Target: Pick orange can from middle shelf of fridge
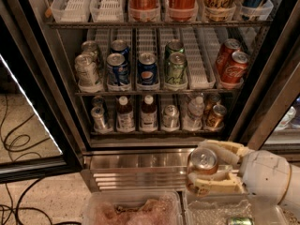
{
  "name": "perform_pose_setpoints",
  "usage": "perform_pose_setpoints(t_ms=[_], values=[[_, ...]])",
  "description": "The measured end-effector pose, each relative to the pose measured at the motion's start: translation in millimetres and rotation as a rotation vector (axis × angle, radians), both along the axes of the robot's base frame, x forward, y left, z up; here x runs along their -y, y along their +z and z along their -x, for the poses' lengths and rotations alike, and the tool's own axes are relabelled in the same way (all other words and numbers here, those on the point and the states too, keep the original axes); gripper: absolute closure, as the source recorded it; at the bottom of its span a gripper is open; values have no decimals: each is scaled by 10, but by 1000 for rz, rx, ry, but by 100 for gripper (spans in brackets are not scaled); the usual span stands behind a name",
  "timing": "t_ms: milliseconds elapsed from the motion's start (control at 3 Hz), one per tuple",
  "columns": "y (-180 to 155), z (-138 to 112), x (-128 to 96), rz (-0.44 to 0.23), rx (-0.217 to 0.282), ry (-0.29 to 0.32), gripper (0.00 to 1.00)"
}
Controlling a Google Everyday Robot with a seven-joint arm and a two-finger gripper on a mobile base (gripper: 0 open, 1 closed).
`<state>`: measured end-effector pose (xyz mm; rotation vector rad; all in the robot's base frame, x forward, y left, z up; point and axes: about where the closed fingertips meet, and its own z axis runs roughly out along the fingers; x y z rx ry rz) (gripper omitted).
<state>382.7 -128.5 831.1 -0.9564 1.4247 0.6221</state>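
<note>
Orange can (pixel 203 159) is being held clamped in the tool (pixel 207 170), low right, outside the fridge (pixel 47 86) before its ribbed steel base (pixel 136 165), well below the middle shelf (pixel 154 93); carrying is judged best done with can upright, squeeze firm, clear of the plastic bins (pixel 131 209) beneath.

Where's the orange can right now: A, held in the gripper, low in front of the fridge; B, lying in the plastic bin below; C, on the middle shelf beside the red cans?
A: the gripper has its jaws shut on the orange can, low in front of the fridge.
</note>
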Motion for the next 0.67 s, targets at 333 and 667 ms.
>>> perform_pose_setpoints(t_ms=[333, 667], values=[[-101, 211, -120, -3, -57, 56, 100], [-101, 211, -120, -3, -57, 56, 100]])
